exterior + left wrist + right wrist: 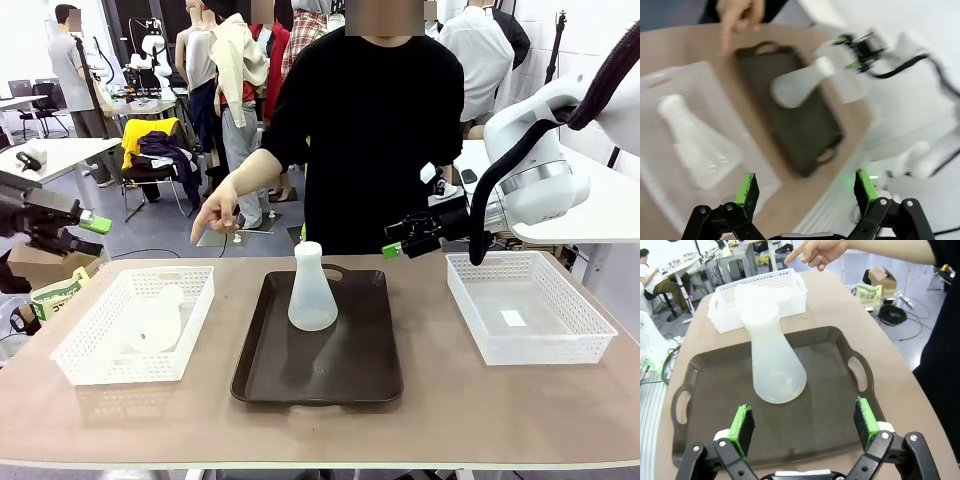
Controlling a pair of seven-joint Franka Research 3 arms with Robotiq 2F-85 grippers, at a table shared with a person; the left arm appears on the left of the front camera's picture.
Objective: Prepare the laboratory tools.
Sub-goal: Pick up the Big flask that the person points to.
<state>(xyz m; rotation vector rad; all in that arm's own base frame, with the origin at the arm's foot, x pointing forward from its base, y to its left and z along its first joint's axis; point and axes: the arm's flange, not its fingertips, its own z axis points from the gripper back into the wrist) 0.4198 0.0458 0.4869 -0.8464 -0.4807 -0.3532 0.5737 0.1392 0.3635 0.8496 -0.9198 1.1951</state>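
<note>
Table (450, 400) | left hand (806, 185) wide, empty | right hand (804, 421) wide, empty | flask (775, 365) upright on tray (715, 390)

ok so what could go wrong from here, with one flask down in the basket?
1. The flask lying on its side in the left basket is smooth and tapered; the open left gripper may slip off it or catch the mesh wall.
2. The person's hand points down near that basket, likely in the left arm's path.
3. The upright flask stands free on the tray; a brush from the right gripper could tip it.
</note>
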